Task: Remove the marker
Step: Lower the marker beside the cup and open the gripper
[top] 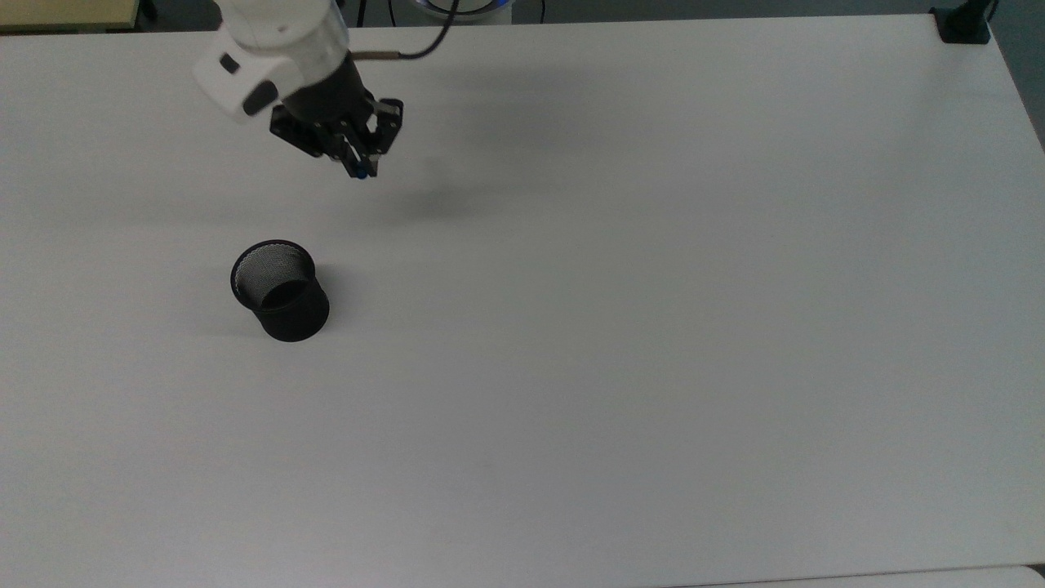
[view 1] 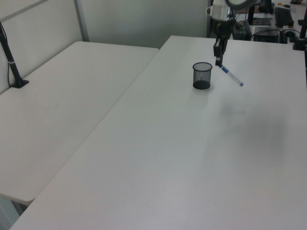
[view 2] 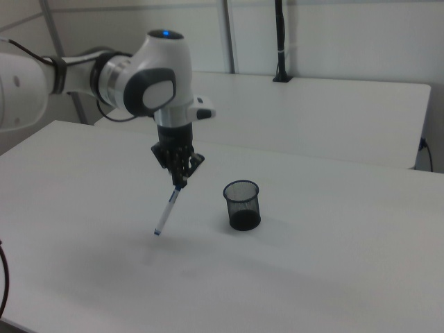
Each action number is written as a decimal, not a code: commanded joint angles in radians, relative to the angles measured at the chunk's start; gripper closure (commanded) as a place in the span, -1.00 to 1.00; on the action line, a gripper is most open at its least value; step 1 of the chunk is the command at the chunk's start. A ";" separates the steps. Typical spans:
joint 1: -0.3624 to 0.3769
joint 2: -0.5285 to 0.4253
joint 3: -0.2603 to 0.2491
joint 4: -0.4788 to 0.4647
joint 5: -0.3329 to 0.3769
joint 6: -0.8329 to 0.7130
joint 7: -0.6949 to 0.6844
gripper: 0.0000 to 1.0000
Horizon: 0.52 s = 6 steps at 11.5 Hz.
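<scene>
My gripper (top: 359, 167) is shut on the marker's blue-capped upper end. The marker (view 2: 167, 210), white-barrelled with a small blue tip, hangs tilted from the fingers, clear of the table. In the left view the marker (view 1: 231, 76) slants down to the right from the gripper (view 1: 218, 60). In the top view only a blue bit of the marker (top: 357, 173) shows under the fingers. The black mesh cup (top: 280, 290) stands upright, below and left of the gripper in the top view. In the right view the cup (view 2: 242, 205) is to the right of the gripper (view 2: 179, 182).
The white table (top: 653, 327) stretches wide to the top view's right. A black clamp (top: 963, 24) sits at its far right corner. A second white table (view 1: 72, 96) adjoins in the left view, with a black post (view 1: 10, 57) on it.
</scene>
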<state>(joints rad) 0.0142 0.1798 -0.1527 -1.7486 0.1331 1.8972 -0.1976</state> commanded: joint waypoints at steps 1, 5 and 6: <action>0.006 0.073 0.036 -0.049 -0.001 0.092 0.026 0.99; 0.006 0.161 0.087 -0.066 -0.016 0.207 0.095 0.88; 0.006 0.168 0.087 -0.066 -0.029 0.207 0.095 0.86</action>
<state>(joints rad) 0.0178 0.3378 -0.0775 -1.7941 0.1299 2.0633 -0.1396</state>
